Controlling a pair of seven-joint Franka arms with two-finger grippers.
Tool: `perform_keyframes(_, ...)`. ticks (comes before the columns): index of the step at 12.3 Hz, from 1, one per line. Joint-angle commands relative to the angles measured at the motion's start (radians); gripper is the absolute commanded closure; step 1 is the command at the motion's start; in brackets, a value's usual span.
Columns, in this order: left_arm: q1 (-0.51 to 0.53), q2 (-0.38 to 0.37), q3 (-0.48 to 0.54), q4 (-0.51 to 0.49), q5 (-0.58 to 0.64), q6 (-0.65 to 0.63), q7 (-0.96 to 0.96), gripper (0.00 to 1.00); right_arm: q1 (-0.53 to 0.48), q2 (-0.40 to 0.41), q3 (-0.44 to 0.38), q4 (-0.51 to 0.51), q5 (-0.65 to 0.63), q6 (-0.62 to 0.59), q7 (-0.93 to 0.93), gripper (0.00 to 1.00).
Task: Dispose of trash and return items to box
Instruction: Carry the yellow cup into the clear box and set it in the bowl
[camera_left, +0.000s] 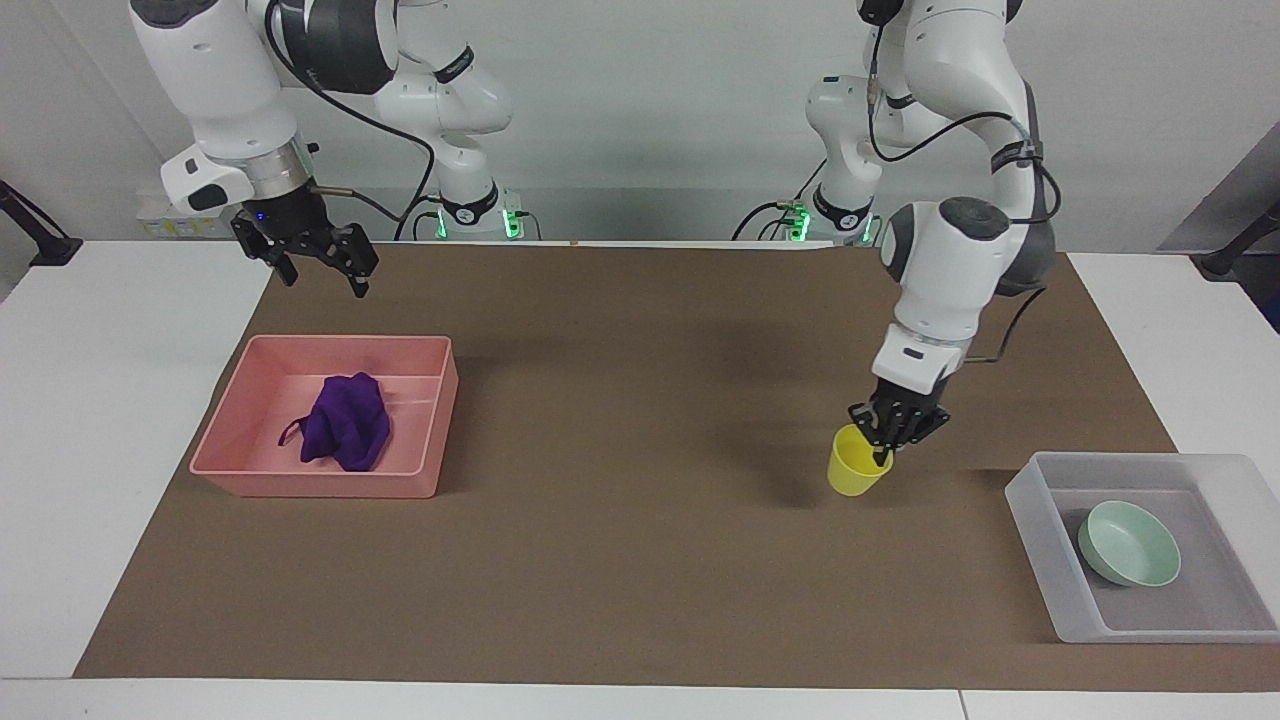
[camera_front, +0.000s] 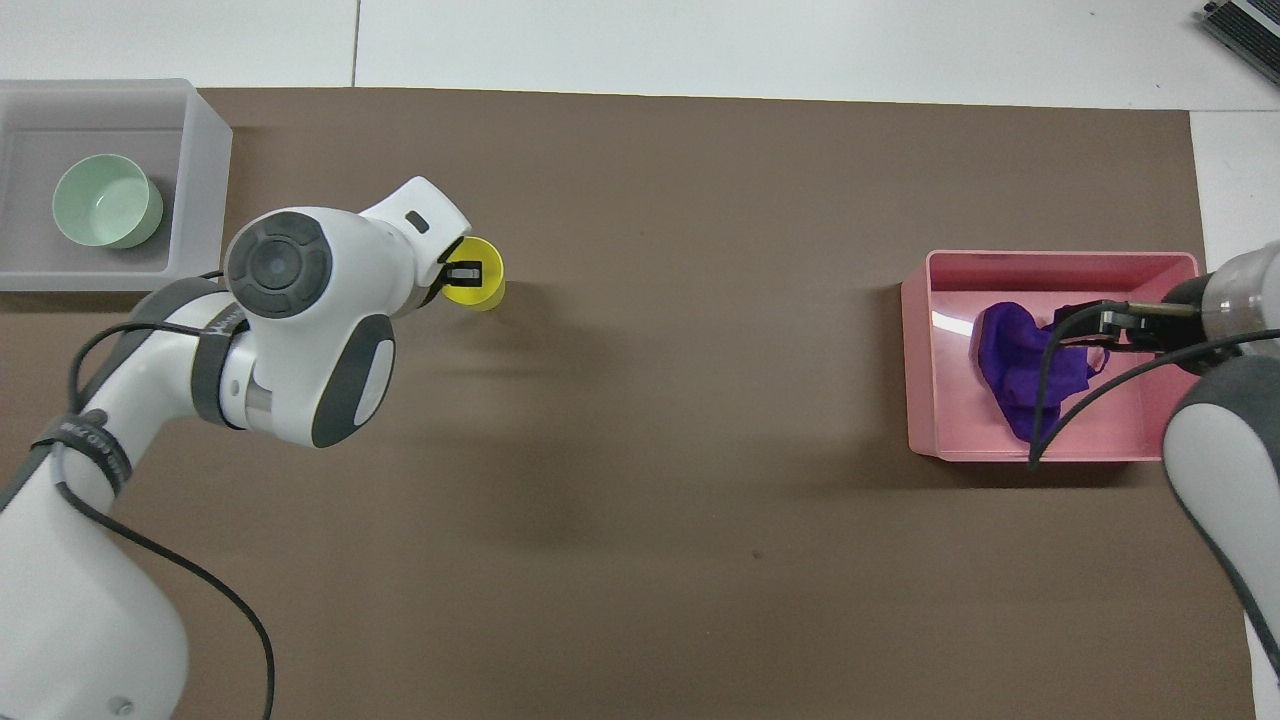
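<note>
Left end effector clamped on the cup rim; right end effector empty and raised.

The left end effector (camera_left: 884, 447) pinches the rim of the yellow cup (camera_left: 856, 466), one finger inside and one outside; the cup tilts slightly, and whether its base touches the brown mat (camera_left: 620, 560) is hard to judge. The cup is beside the box (camera_left: 1040, 560) at the left arm's end of the counter (camera_left: 90, 420). The green bowl (camera_left: 1128, 543) sits in the box. The right end effector (camera_left: 312, 262) hangs spread wide, holding nothing, high above the edge of the pink bin (camera_left: 300, 480) nearer the robots. The purple cloth (camera_left: 345, 422) lies loose in the bin, at the right arm's end.
</note>
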Motion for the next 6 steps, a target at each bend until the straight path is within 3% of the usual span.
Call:
perform_keyframes(1, 0.116, 0.02, -0.011, 0.07, 0.012, -0.015, 0.01, 1.0, -0.021, 0.025, 0.012, 0.119, 0.016, -0.104, -0.039, 0.0)
perform_keyframes(6, 0.361, 0.131, -0.02, 0.241, -0.046, -0.037, 0.175, 1.0, -0.021, 0.011, 0.009, 0.105, 0.031, -0.118, -0.093, 0.0)
